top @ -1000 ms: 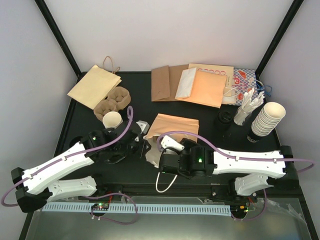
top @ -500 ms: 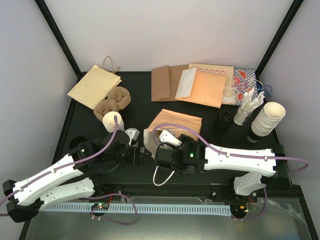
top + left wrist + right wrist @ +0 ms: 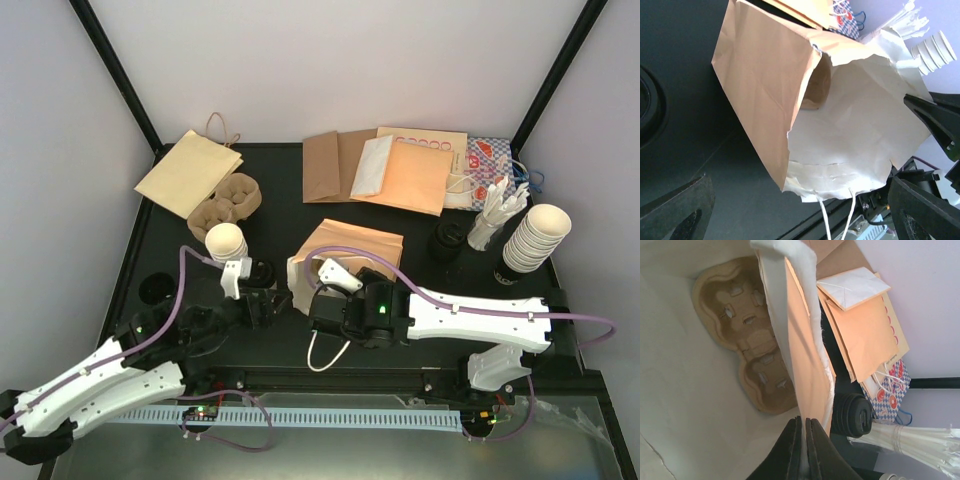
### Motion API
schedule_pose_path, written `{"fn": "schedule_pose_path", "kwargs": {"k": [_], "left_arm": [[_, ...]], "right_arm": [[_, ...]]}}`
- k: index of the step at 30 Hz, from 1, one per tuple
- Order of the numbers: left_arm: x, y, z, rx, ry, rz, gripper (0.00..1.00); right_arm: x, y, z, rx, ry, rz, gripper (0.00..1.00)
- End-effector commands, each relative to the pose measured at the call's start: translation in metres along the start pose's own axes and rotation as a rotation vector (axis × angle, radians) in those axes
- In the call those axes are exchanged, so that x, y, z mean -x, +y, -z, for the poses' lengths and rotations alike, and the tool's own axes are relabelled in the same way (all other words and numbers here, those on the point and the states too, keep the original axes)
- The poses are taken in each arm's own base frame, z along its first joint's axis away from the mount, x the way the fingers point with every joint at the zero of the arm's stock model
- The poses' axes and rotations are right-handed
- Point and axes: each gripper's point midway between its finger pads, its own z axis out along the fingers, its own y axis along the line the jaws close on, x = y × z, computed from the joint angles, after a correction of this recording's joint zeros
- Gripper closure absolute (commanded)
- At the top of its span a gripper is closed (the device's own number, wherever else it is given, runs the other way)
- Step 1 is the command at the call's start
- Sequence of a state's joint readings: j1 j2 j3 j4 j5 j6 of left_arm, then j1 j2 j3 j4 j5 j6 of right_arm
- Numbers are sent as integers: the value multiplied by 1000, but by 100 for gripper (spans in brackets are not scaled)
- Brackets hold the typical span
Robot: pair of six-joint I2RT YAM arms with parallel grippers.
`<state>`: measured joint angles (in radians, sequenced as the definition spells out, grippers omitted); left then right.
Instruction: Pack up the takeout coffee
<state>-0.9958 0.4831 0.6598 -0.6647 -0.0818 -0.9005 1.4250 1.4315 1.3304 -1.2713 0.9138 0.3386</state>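
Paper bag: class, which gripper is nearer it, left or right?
Right. The right gripper pinches the paper bag at its rim; the left gripper is open, apart, facing its mouth.

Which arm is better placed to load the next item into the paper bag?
Left. The left fingers are open and empty, facing the mouth of the bag, with a cream cup on that side. The right fingers are shut on the bag's rim, holding it open.
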Motion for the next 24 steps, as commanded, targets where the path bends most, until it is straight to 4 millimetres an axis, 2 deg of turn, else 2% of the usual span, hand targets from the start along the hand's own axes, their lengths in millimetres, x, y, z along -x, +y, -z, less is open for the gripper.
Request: {"fn": "schedule_pose_path", "kwargs": {"k": [1, 6, 11, 14, 16, 21, 24], "left_arm": [[14, -5, -5, 4, -57, 5, 4], [5, -7, -29, 51, 29, -35, 8], [4, -5, -45, 104, 61, -81, 22], [4, 4, -52, 152, 57, -88, 37], [3, 10, -55, 180, 57, -94, 51], [6, 12, -58, 210, 54, -118, 95], [10, 11, -57, 223, 52, -124, 98]], "right_arm": [[12, -13, 7, -13, -49, -68, 95], [14, -13, 7, -15, -52, -57, 94], [14, -14, 7, -9, -55, -61, 94], [13, -14, 5, -8, -50, -64, 94], [12, -14, 4, -12, -43, -65, 93], [8, -15, 0, -20, -25, -56, 86], [9, -13, 1, 3, -34, -50, 77]]}}
